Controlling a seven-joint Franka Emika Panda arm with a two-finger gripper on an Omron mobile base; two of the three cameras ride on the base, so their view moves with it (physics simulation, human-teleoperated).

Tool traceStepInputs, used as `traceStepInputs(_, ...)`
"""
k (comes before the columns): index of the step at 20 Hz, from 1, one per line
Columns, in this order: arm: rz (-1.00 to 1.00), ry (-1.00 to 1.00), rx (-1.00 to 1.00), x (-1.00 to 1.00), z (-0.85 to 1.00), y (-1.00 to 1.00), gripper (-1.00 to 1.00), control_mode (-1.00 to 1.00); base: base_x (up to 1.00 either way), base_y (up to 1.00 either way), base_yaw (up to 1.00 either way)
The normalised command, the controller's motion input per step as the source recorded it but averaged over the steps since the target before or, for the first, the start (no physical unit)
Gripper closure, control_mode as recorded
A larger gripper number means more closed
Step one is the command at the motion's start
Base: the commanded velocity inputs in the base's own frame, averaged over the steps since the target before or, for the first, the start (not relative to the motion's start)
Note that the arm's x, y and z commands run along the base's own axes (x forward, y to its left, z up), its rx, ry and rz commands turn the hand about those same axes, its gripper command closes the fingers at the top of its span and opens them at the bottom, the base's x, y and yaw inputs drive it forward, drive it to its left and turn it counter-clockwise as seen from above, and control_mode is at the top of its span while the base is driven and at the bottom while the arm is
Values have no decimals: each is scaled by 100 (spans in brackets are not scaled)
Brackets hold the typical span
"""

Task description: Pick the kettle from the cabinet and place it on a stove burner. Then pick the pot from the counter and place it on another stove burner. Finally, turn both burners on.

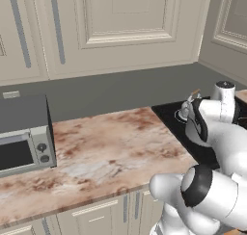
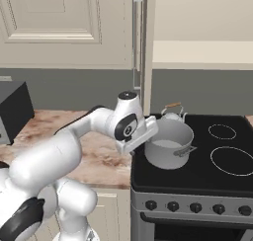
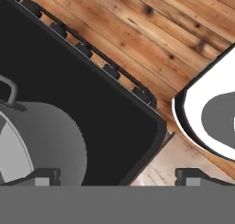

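Both vessels on the stove (image 2: 197,178): the pot (image 2: 169,143) on its front-left burner, the kettle (image 2: 173,114) just behind the pot. The gripper (image 3: 117,177), fingers spread and empty, sits beside the pot's rim. Remaining: both burner knobs (image 2: 196,207).
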Motion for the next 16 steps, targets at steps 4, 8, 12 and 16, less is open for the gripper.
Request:
traceStepInputs(4,0,-8,0,-55,12,0,-100,-100,0,0,0)
traceStepInputs(8,0,-9,0,-59,3,0,-100,-100,0,0,0)
traceStepInputs(12,0,-8,1,-63,0,0,-100,-100,0,0,0)
traceStepInputs(16,0,-6,2,-63,0,0,-100,-100,0,0,0)
